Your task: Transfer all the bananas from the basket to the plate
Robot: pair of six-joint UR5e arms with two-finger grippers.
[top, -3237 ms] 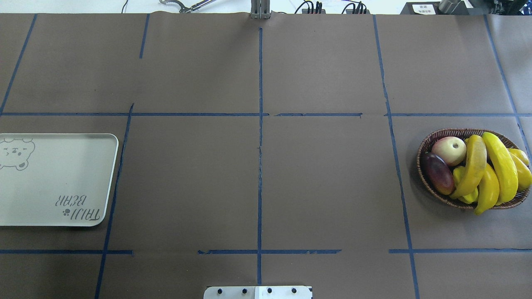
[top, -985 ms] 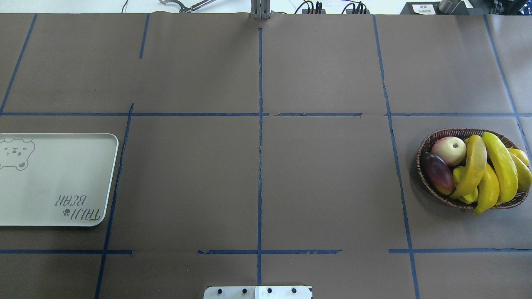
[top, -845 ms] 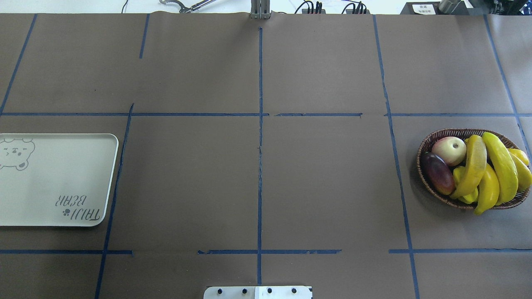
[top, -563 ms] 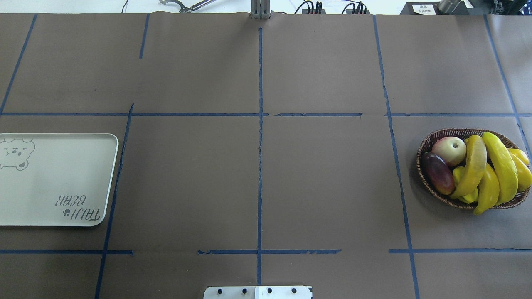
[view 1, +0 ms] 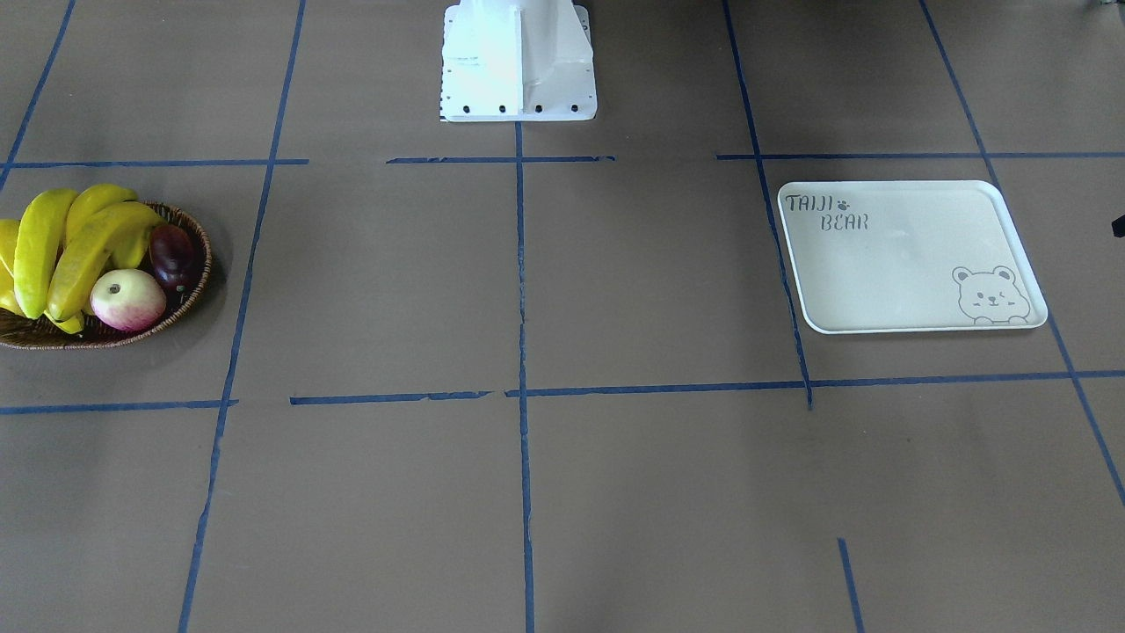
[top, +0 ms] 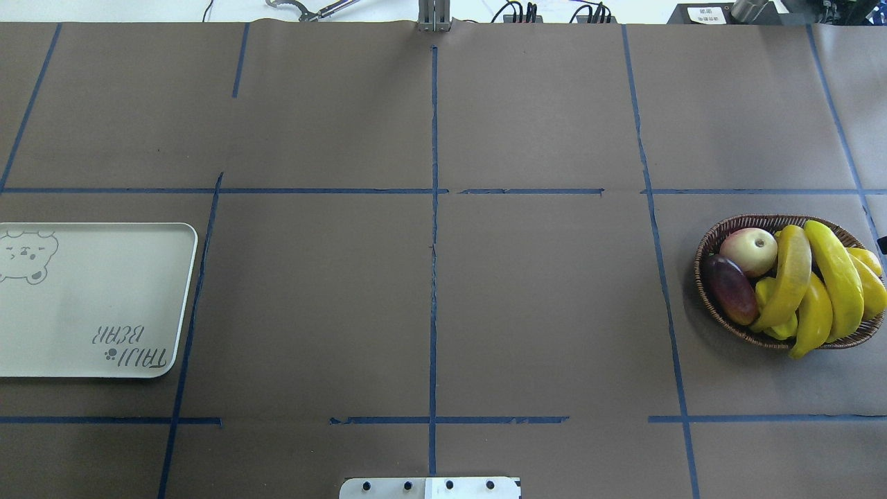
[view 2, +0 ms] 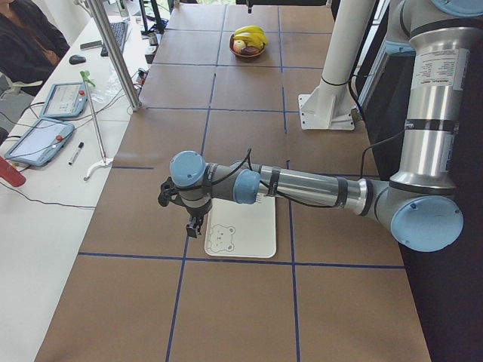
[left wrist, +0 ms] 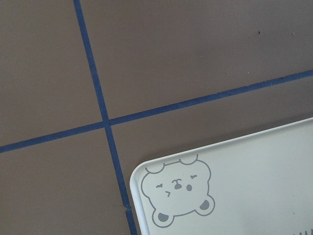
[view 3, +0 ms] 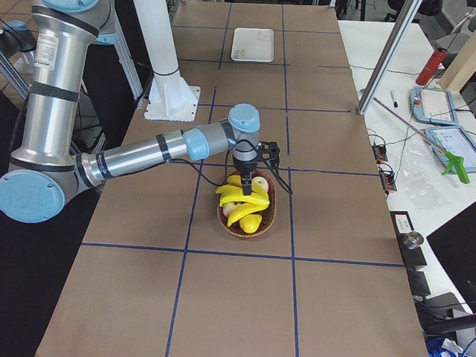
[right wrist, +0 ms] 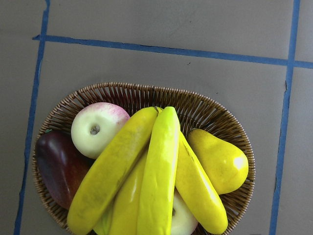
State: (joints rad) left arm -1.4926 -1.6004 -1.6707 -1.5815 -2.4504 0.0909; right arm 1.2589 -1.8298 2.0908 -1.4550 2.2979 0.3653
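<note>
Several yellow bananas [top: 838, 277] lie piled in the brown wicker basket [top: 714, 239] at the table's right, and show too as bananas [right wrist: 156, 176] in the basket [right wrist: 122, 90] in the right wrist view. The white plate [top: 104, 291] with bear lettering lies bare at the left. In the exterior right view my right gripper [view 3: 248, 177] hangs just above the bananas [view 3: 242, 201], pointing down. My left gripper [view 2: 193, 225] hovers over the bear corner of the plate [view 2: 249, 230]. I cannot tell whether either gripper is open or shut; no fingers show in the wrist views.
The basket also holds a pink-white apple [top: 748, 251], a dark purple fruit [top: 729, 289], a yellow pear [right wrist: 220, 161] and a ribbed yellow fruit [top: 773, 305]. The white robot base [view 1: 518, 61] stands mid-table. A person [view 2: 26, 38] sits by tablets beyond the table.
A small dark sliver now shows at the overhead view's right edge beside the basket. Fruit, basket and plate have not moved.
</note>
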